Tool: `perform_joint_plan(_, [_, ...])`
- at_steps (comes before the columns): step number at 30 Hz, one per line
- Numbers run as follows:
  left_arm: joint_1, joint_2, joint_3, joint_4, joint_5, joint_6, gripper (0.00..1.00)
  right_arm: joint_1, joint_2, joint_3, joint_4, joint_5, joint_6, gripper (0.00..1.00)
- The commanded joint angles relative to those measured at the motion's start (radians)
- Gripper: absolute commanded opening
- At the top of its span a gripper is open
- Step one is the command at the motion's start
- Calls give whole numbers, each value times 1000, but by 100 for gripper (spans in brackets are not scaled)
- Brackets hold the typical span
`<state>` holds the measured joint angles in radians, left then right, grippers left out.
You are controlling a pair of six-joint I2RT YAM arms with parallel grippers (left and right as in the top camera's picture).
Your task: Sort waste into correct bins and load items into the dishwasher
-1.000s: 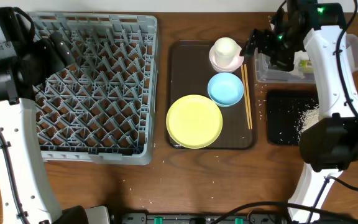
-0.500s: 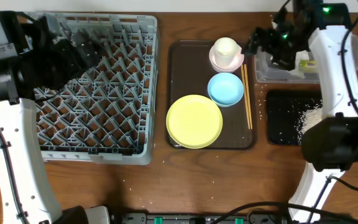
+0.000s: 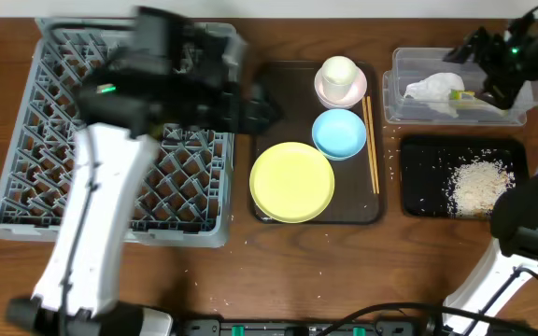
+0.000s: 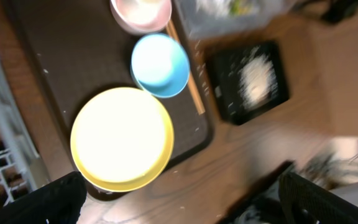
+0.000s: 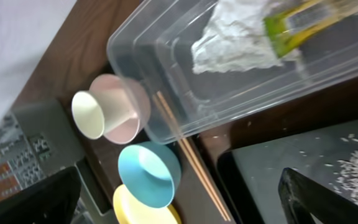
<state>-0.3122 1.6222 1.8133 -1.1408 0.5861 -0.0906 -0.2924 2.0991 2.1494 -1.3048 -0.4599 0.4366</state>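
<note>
On the brown tray [image 3: 267, 84] lie the yellow plate [image 3: 292, 182], the blue bowl [image 3: 339, 133], the pink bowl [image 3: 344, 93] with the cream cup [image 3: 338, 70] standing in it, and the chopsticks [image 3: 372, 145]. The tissue [image 3: 431, 89] and yellow-green wrapper [image 3: 465, 95] lie in the clear tub [image 3: 395, 65]. Below it is the black tray [image 3: 423, 177], bearing rice. My left gripper [image 3: 267, 105] hangs open and empty over the brown tray's left edge, looking down on the plate [image 4: 122, 138] and blue bowl [image 4: 160, 65]. My right gripper [image 3: 482, 70] is open and empty above the tub's right end, tissue [image 5: 235, 43] in view.
The grey dish rack [image 3: 63, 159] fills the left of the table and holds nothing that I can see. My left arm reaches across its right half. Loose rice grains lie on the wood beside the black tray. Bare wood runs along the front edge.
My left arm swung from the far left across the rack to the brown tray. My right arm drew back to the right, uncovering the tissue and wrapper in the tub. Both stayed open.
</note>
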Motion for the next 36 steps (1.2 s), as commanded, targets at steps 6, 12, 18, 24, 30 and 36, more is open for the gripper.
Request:
perform_joint_plan(6, [-177, 194, -7, 159, -132, 0, 100, -55, -30, 4, 0, -7, 15, 99])
perform_joint_plan(12, [-260, 304, -7, 256, -170, 8, 100, -55, -30, 4, 0, -8, 16, 99])
perform_joint_plan(18, [-300, 351, -7, 303, -303, 8, 100, -54, -30, 4, 0, -8, 16, 99])
perform_joint_plan(24, [-333, 351, -7, 330, -267, 9, 92, -54, -30, 4, 0, -8, 15, 99])
perform_joint_plan(30, [-384, 371, -10, 406, -272, 12, 92, -54, -30, 4, 0, -8, 16, 99])
perform_joint_plan(36, [-430, 441, -10, 425, -444, 12, 90, -54, -30, 4, 0, -8, 15, 99])
